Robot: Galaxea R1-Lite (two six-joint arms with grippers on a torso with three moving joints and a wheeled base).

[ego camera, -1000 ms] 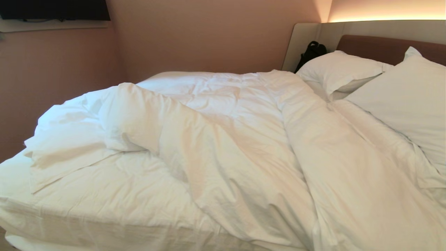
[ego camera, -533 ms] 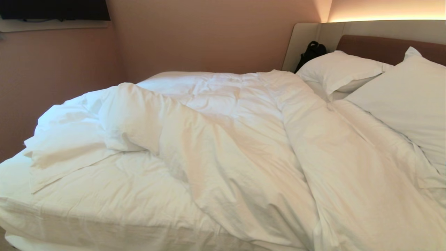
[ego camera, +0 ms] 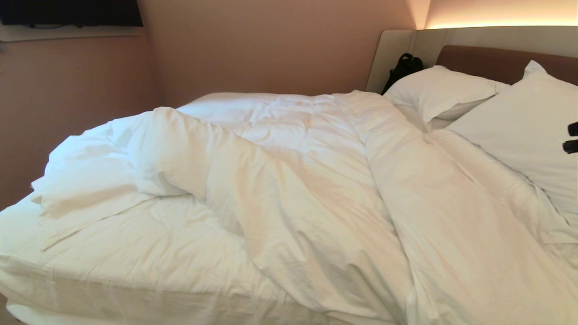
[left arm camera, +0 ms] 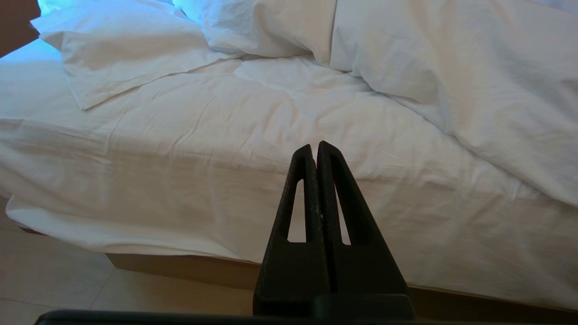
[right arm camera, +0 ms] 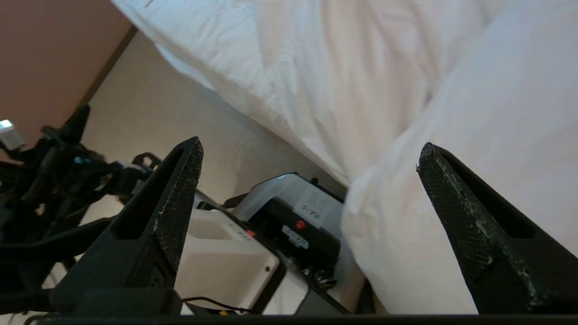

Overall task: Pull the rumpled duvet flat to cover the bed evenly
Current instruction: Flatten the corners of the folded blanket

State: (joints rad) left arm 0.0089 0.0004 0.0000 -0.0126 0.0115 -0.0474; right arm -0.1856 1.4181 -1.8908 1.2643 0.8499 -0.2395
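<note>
Still rumpled, the duvet [ego camera: 289, 189] lies bunched in a thick ridge across the bed [ego camera: 501, 61], w/ pillows [ego camera: 440, 92] at the headboard end. Right gripper [ego camera: 571, 137] – tips at the head view's right edge, jaws spread wide, empty. Left gripper [left arm camera: 314, 149] – pressed together, holding nothing, low by the mattress side.

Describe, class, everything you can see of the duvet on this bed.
The duvet is white, thick and puffy, softly quilted fabric, heavily wrinkled. It lies rumpled on the bed, bunched into a long diagonal ridge, one corner folded back at the foot end. Its upper edge lies against the pillows; its near edge hangs over the bedside. Neither gripper touches it.
</note>
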